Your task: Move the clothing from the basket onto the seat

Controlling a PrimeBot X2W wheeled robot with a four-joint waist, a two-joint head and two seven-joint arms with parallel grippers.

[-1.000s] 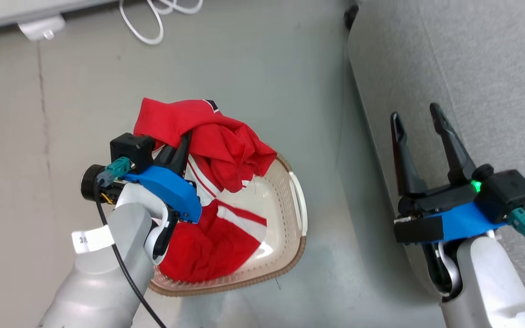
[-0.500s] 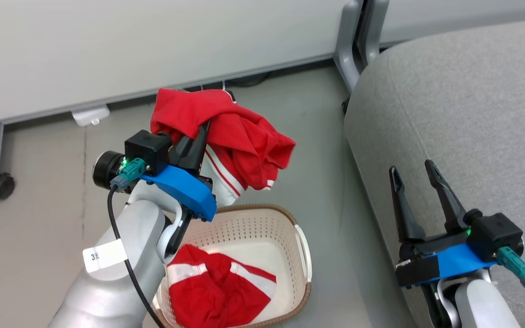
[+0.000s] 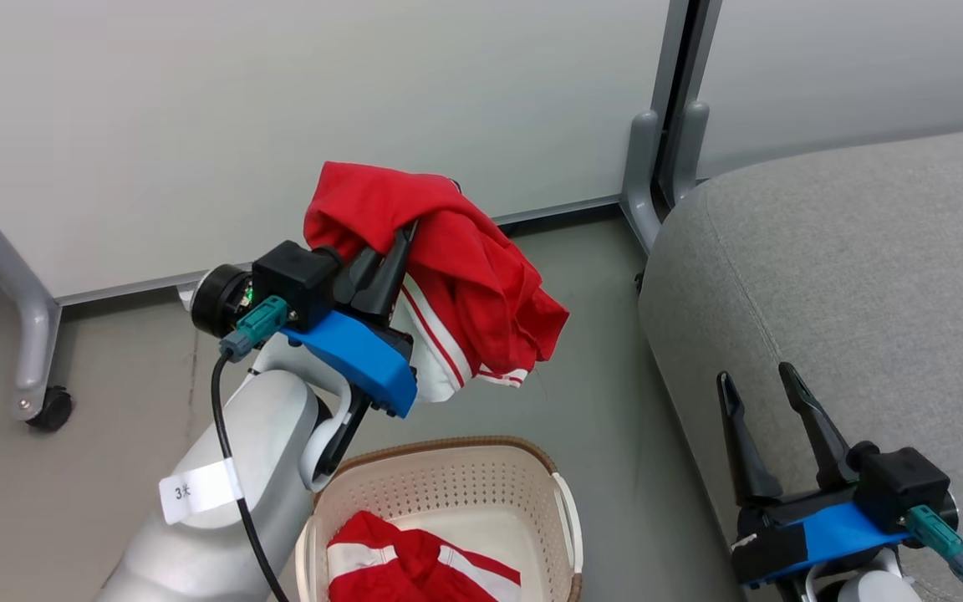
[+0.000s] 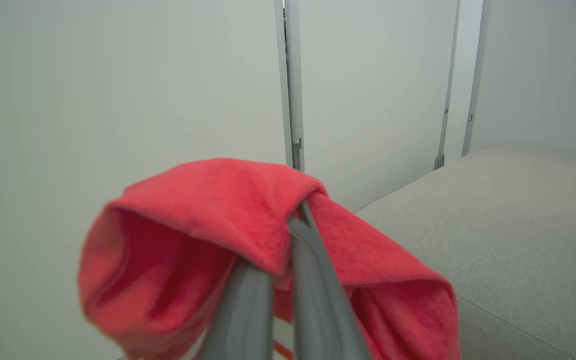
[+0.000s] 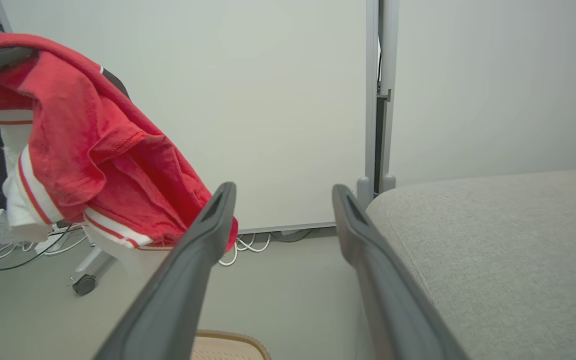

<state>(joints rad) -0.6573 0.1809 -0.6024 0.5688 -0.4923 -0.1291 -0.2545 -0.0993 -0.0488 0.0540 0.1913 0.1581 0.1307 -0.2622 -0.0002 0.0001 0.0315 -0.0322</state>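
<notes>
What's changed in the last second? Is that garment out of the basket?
The left tool, shut on a red garment, has lifted it clear of the basket; a second ago it hung low over it. The view also tilted up. Unchanged: another garment in the basket, right tool open by the seat.

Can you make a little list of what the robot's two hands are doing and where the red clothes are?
left hand: shut on a red top, held up in the air
right hand: open, holding nothing
basket: another red piece inside
sofa: right of the basket, beside the right hand
</notes>
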